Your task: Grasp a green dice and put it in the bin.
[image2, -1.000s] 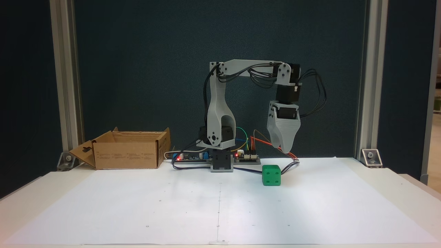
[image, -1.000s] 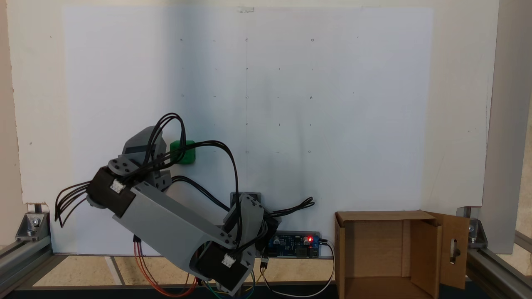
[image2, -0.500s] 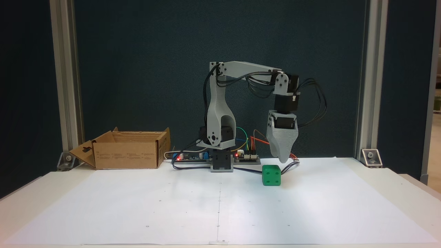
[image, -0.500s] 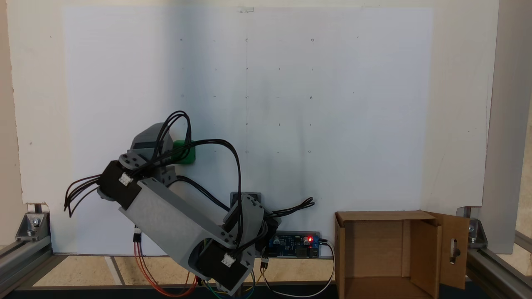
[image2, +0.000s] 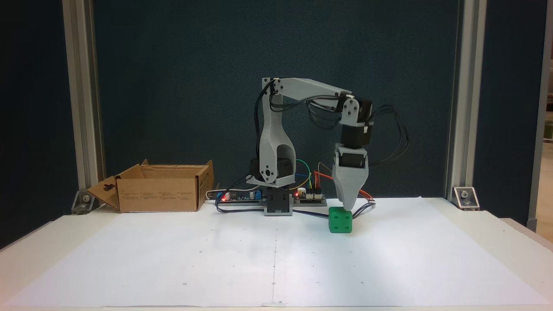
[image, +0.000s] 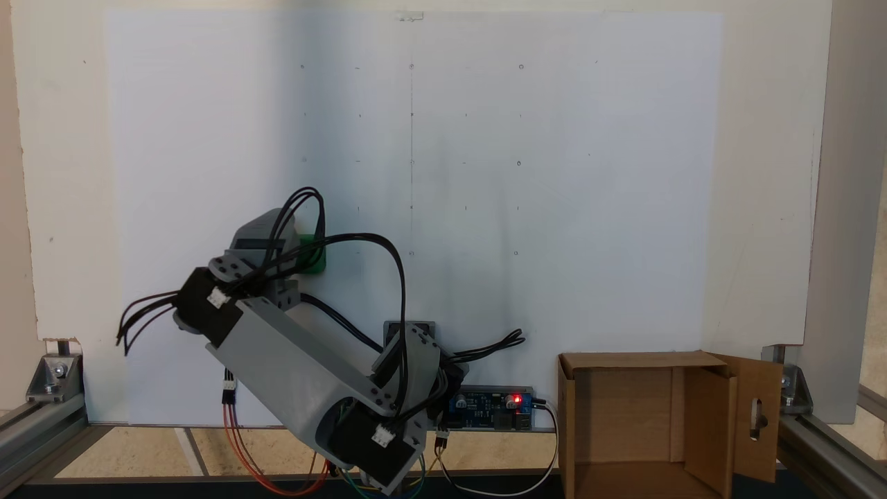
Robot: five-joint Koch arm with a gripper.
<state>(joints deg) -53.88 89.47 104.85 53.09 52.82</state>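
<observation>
The green dice (image2: pixel 340 220) rests on the white paper, right of the arm's base; from above, only its right edge (image: pixel 317 254) peeks out past the wrist and black cables. My gripper (image2: pixel 348 206) points straight down, its grey tip just above the dice's top right corner, touching or nearly so. A single tapered tip shows, so the jaw gap is hidden. The bin (image2: pixel 157 194), a brown cardboard box with its flaps spread, stands at the far left by the frame post; seen from above, the bin (image: pixel 700 409) is at the bottom right.
A circuit board (image2: pixel 309 196) with a red light and coloured wires lies behind the arm's base (image2: pixel 276 203). Aluminium posts (image2: pixel 82 108) stand at both back corners. The white sheet (image2: pixel 276 268) spreads wide in front.
The arm has lowered and swung a little towards the dice, bringing the gripper tip down from well above the paper to the dice's top. The dice has not moved.
</observation>
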